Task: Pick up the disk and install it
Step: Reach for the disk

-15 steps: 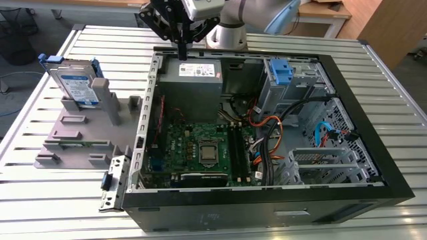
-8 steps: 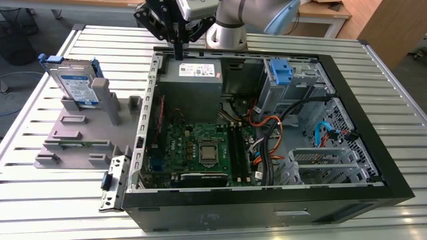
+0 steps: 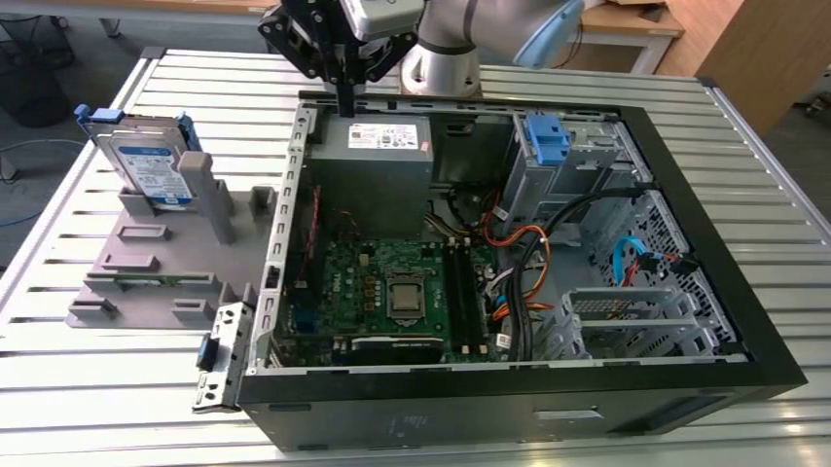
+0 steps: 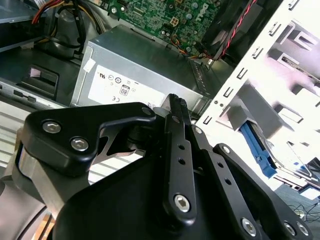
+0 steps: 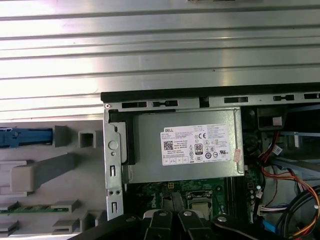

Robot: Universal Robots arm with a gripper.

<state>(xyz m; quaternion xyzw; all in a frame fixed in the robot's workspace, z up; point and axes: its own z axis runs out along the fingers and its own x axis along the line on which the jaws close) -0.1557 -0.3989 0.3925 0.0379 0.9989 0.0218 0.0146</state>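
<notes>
The disk (image 3: 146, 163), silver with a blue carrier frame, is seen upright in a grey plastic fixture (image 3: 136, 263) on the slatted metal table (image 3: 91, 389), at the exterior view's left. The gripper (image 3: 348, 105) is held over the grey power-supply box (image 3: 377, 151), fingers pressed together, nothing pinched. The open black case's metal side wall (image 3: 292, 195) stands between gripper and disk.
</notes>
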